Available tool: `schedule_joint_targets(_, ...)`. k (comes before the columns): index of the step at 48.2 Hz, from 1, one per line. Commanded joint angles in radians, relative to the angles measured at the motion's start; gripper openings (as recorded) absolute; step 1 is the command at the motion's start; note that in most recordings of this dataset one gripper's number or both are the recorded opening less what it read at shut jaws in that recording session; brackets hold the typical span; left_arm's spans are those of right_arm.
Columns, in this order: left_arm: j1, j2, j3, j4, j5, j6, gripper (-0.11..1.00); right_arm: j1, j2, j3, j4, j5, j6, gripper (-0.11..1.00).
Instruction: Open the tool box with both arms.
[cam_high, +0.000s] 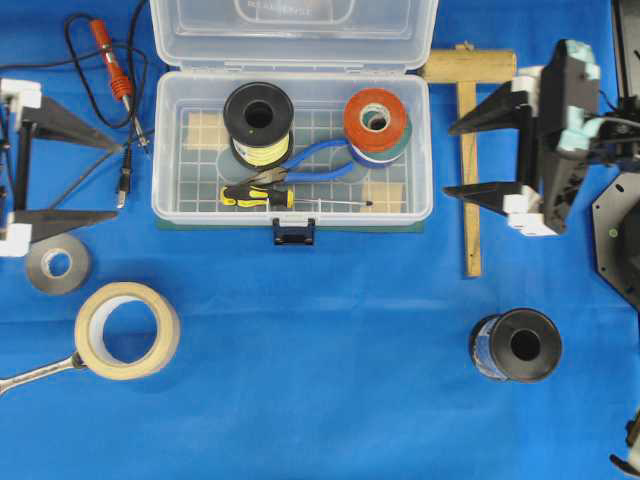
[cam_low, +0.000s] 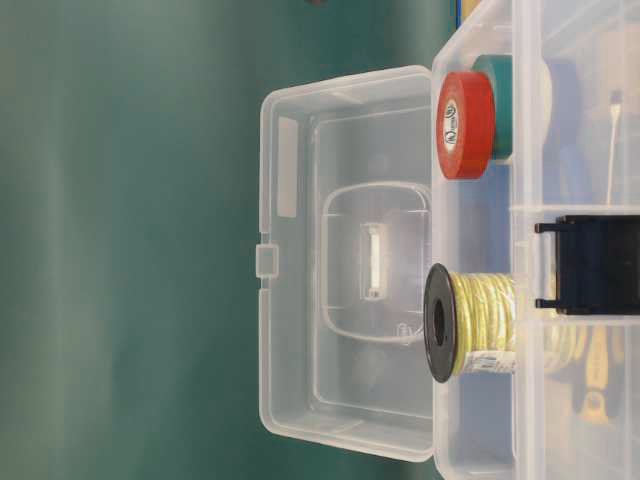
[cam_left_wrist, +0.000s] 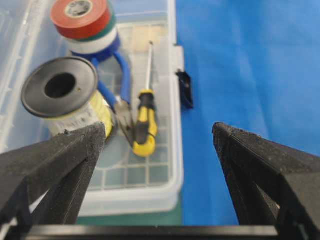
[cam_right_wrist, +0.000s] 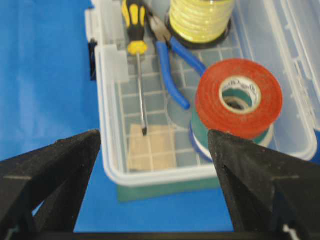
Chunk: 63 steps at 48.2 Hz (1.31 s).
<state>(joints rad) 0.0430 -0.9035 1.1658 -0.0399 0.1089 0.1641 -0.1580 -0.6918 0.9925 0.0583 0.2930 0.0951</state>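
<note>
The clear tool box (cam_high: 165, 150) stands open in the middle, its lid (cam_high: 293, 35) swung back and standing up behind it, and its dark blue latch (cam_high: 294, 232) hangs at the front. The table-level view shows the raised lid (cam_low: 345, 260) and the latch (cam_low: 595, 265). Inside are a yellow wire spool (cam_high: 259, 122), stacked tape rolls (cam_high: 374, 120), blue pliers (cam_high: 320, 165) and a screwdriver (cam_high: 258, 195). My left gripper (cam_high: 117, 180) (cam_left_wrist: 157, 129) stands open left of the box, apart from it. My right gripper (cam_high: 449, 159) (cam_right_wrist: 153, 133) stands open to the right, empty.
A wooden mallet (cam_high: 468, 120) lies between the box and the right gripper. A black spool (cam_high: 517, 345) stands front right. Masking tape (cam_high: 127, 330), a grey tape roll (cam_high: 57, 265) and a wrench (cam_high: 35, 375) lie front left. A red soldering iron (cam_high: 110, 62) with cable lies back left.
</note>
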Motion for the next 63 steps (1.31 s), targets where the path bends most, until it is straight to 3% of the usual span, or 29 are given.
schedule_joint_targets(1,-0.003,-0.038,0.012,-0.002,0.008,-0.003,0.90,0.006,-0.057,0.018,-0.003,0.005,0.002,0.86)
schedule_joint_targets(15,-0.020,-0.201,0.129,-0.002,-0.006,-0.026,0.90,0.006,-0.278,0.193,0.000,-0.041,0.002,0.86)
schedule_joint_targets(26,-0.035,-0.296,0.219,-0.003,-0.055,-0.038,0.89,0.008,-0.362,0.279,0.018,-0.089,0.005,0.86)
schedule_joint_targets(37,-0.071,-0.285,0.276,-0.003,-0.143,-0.055,0.89,0.015,-0.322,0.321,0.071,-0.161,0.006,0.86)
schedule_joint_targets(47,-0.078,-0.268,0.322,-0.011,-0.183,-0.118,0.89,0.043,-0.247,0.364,0.097,-0.278,0.006,0.86)
schedule_joint_targets(63,-0.083,-0.272,0.327,-0.005,-0.192,-0.120,0.89,0.049,-0.198,0.439,0.130,-0.397,0.006,0.86)
